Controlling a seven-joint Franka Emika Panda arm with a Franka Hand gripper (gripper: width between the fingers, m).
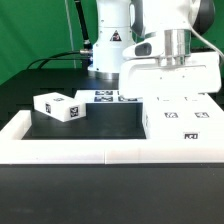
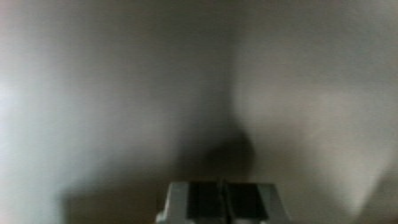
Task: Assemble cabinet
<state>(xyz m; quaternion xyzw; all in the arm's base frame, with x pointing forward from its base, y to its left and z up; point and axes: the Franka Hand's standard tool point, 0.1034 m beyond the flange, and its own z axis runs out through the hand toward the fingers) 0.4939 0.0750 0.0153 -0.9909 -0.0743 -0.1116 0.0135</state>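
Note:
A small white cabinet block (image 1: 58, 106) with black-and-white tags lies on the black table at the exterior view's left. The big white cabinet body (image 1: 182, 124), with tags on its front, stands at the exterior view's right. My gripper (image 1: 172, 94) hangs straight down behind the body, nearly to the table, and its fingertips are hidden behind the body's edge. In the wrist view the gripper (image 2: 217, 196) has its two dark pads pressed together with nothing seen between them. A blurred white surface fills the rest of that view, very close.
The marker board (image 1: 105, 97) lies flat behind the block, at the foot of the robot base (image 1: 108, 45). A low white border rail (image 1: 70, 150) runs along the front and up the left side of the work area.

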